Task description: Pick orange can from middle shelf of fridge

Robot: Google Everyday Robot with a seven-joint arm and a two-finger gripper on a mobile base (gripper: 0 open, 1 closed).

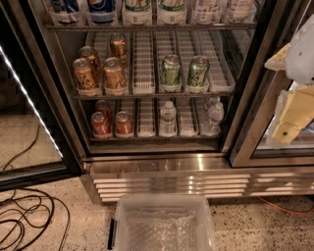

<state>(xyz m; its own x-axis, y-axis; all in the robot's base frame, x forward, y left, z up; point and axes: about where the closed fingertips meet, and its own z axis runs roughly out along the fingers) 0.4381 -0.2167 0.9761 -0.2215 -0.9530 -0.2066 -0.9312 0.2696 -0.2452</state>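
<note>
The fridge stands open in front of me, with black frames and a louvred steel base. Its middle shelf is a dark wire rack with white ribbed dividers. Several orange cans stand in its left lanes; the front two are here and here, with two more behind them. Two green-and-white cans stand to the right of the middle. My gripper, white with pale yellow parts, hangs at the right edge of the view, outside the fridge and far right of the orange cans. It holds nothing that I can see.
The lower rack holds red cans and water bottles. The top shelf holds cans. A clear plastic bin sits on the floor before the base. Black cables lie at the left. The open door is on the left.
</note>
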